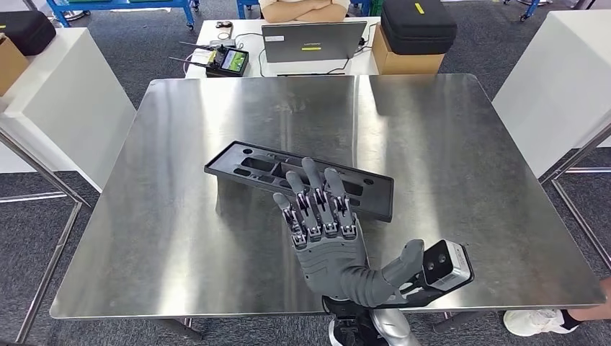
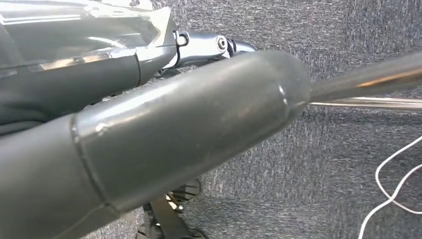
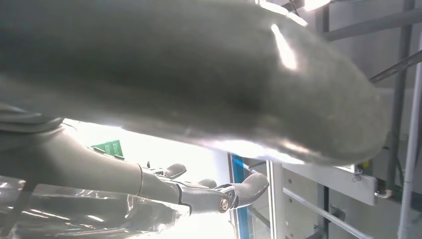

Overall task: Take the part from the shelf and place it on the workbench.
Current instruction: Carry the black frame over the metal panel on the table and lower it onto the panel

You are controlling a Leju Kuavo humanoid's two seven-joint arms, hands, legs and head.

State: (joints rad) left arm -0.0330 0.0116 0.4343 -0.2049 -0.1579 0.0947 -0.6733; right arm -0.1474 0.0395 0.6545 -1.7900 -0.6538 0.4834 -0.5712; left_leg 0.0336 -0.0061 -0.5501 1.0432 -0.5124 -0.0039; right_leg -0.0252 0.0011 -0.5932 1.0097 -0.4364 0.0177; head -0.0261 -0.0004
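The part [image 1: 252, 162], a long black plastic tray with recesses, lies on the shiny metal workbench [image 1: 432, 144] slightly left of centre, slanting from far left to near right. My right hand [image 1: 324, 231] reaches in from the near edge, palm up, fingers spread and straight. Its fingertips overlap the part's near rim and grip nothing. In the right wrist view the right hand [image 3: 199, 74] looks up at ceiling lights, its thick thumb blurred across the picture. The left hand [image 2: 149, 134] hangs over grey carpet beside a table leg, fingers extended and holding nothing.
Beyond the workbench is a white table with a laptop [image 1: 314, 41], a handheld controller [image 1: 227, 60], a cardboard box [image 1: 403, 58] and a black case [image 1: 418, 25]; a person [image 1: 302, 9] sits behind it. White tables [image 1: 50, 94] flank both sides. A shoe [image 1: 533, 322] is at the near right corner.
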